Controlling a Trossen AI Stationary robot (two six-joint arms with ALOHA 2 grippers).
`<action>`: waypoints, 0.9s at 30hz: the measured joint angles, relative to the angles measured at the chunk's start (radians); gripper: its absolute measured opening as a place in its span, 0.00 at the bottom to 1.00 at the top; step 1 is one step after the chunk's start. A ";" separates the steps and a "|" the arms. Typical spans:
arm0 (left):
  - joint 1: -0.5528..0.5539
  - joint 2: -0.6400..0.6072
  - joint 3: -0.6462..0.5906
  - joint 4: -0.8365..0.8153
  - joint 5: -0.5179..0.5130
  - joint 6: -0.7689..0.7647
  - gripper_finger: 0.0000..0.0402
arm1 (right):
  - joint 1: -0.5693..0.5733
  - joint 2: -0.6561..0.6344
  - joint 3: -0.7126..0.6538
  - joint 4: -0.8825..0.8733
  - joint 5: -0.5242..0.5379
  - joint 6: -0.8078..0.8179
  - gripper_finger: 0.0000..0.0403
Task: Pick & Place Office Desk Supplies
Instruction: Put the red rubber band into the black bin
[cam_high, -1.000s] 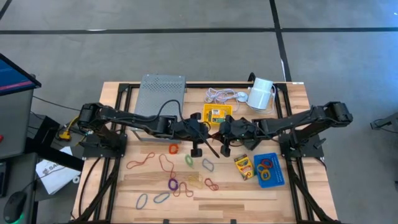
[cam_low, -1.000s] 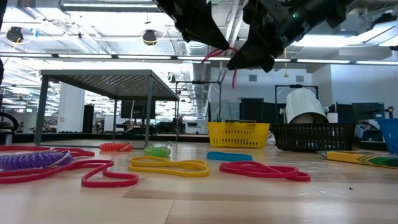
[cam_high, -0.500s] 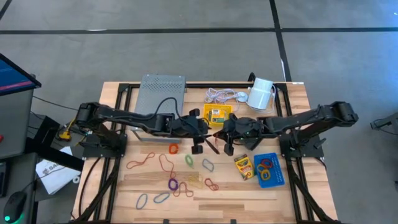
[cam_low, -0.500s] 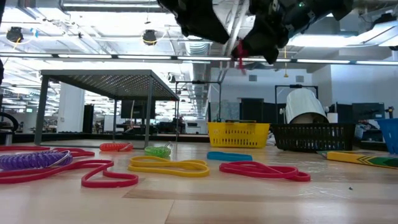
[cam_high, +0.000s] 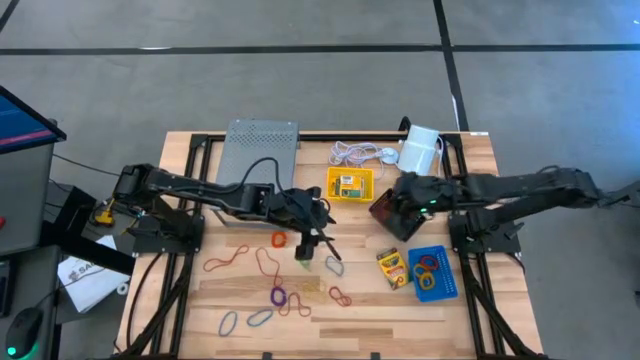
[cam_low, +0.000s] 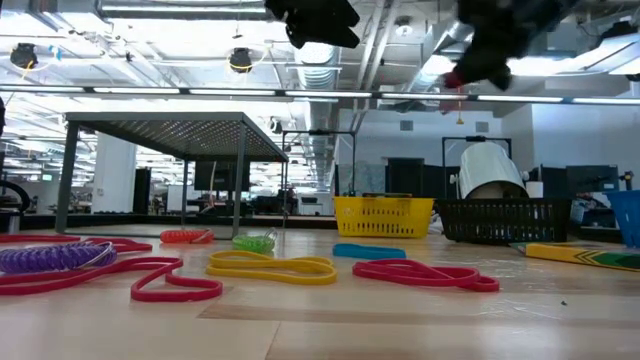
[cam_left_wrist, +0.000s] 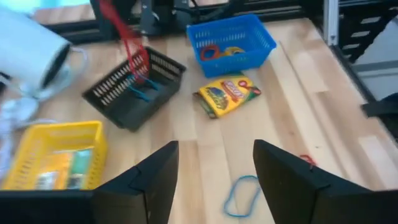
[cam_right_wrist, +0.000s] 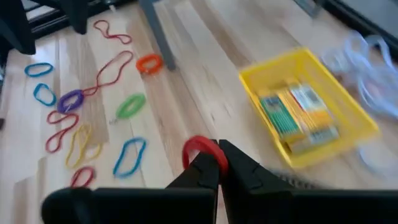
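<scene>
Red band (cam_right_wrist: 200, 149) pinched in right hand (cam_right_wrist: 216, 163), loop hanging downward.

The two arms, which a second ago met nose to nose over the middle of the surface, now stand apart. The right end effector (cam_right_wrist: 214, 163) has drawn back toward its own side and sits over the black mesh tray (cam_high: 392, 213), carrying the red rubber band (cam_right_wrist: 200, 149) with it, pinched between closed fingers; the band, earlier stretched between both arms, now hangs from the right one alone. The left end effector (cam_left_wrist: 214, 171) has let go, fingers spread, and has risen slightly over the green band (cam_high: 304, 256).
</scene>
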 joint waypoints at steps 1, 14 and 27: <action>0.001 0.000 -0.008 0.005 0.001 -0.009 0.49 | -0.002 -0.036 0.000 -0.052 0.001 0.029 0.00; 0.087 -0.054 -0.350 0.539 0.145 -0.178 0.43 | -0.032 -0.112 -0.001 -0.432 0.003 0.235 0.00; 0.035 -0.069 -0.380 0.526 0.146 -0.156 0.43 | -0.106 0.143 -0.120 -0.261 0.007 0.213 0.00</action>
